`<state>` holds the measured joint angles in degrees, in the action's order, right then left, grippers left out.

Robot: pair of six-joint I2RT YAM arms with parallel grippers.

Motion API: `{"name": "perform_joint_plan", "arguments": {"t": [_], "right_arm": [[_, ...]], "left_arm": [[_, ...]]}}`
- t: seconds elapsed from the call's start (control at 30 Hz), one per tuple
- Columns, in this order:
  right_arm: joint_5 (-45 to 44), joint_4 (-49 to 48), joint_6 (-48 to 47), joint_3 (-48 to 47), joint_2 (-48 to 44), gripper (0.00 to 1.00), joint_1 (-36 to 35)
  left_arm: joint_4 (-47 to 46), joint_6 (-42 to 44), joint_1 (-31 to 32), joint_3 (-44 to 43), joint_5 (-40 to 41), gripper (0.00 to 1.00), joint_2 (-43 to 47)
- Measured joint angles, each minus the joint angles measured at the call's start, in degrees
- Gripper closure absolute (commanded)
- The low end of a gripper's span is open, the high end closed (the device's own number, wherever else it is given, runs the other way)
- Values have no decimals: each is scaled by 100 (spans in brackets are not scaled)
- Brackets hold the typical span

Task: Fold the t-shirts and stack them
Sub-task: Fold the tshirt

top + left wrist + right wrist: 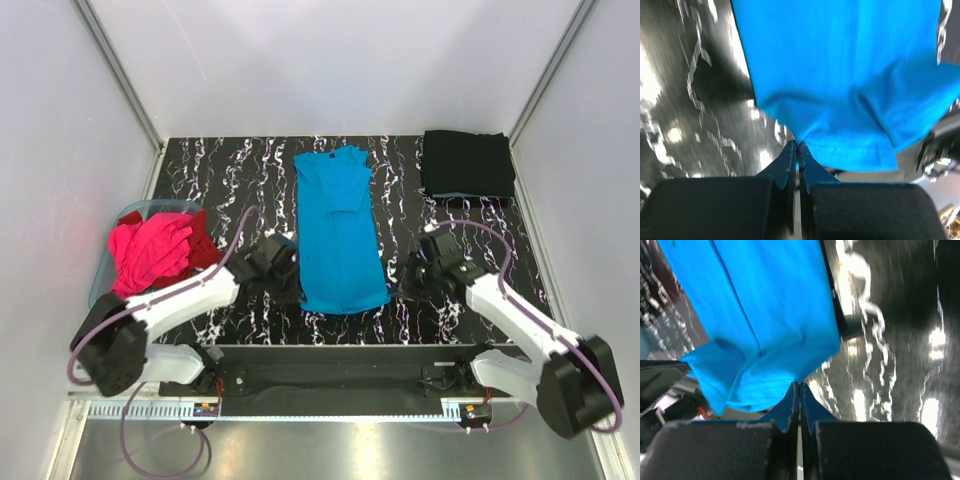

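Marbled black table (pixel 240 170) | turquoise t-shirt (pixel 338 230) lay limp, soft | left fingers (pixel 785 165), right fingers (pixel 788 405) closed, apparently pinching hem corners

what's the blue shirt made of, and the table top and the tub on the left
Blue shirt: soft matte knit cloth, probably cotton; it creases and shows a stitched hem. Table top: hard, glossy, black with white marble veining, likely laminate or film; lights reflect in it. Tub: translucent pale-blue plastic, it seems.
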<state>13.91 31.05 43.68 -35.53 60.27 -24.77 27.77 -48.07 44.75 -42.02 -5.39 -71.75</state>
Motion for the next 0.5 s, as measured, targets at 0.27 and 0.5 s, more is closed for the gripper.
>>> {"name": "perform_joint_plan", "arguments": {"t": [0.27, 0.5], "right_arm": [[-372, -164, -844, -1733, 2216, 100, 4], [-378, -262, -1344, -3265, 3740, 100, 151]], "left_arm": [[133, 807, -1019, -1526, -116, 100, -1878], [468, 1355, -1687, -3102, -208, 100, -3178]]}}
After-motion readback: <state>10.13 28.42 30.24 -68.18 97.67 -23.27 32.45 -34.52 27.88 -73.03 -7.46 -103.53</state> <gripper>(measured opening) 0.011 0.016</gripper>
